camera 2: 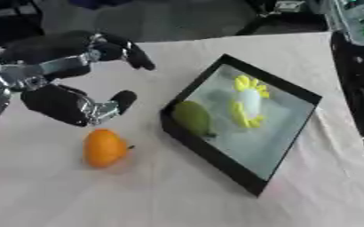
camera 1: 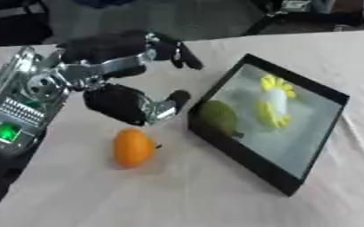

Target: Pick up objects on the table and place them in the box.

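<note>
An orange fruit (camera 1: 132, 147) lies on the tablecloth, just left of the black box (camera 1: 236, 149). Inside the box rest a green pear-shaped fruit (camera 1: 219, 116) against its near-left wall and a yellow and white toy (camera 1: 275, 102) further in. My left hand (camera 1: 127, 80) hovers above and behind the orange fruit, open, fingers spread toward the box and thumb pointing toward the box's left corner. It holds nothing. Only part of my right arm (camera 2: 354, 17) shows at the top right corner; its hand is out of view.
A pale cloth covers the table (camera 1: 177, 195). My left forearm (camera 1: 18, 106), silver with a green light, fills the left edge. Dark floor and black equipment lie beyond the table's far edge.
</note>
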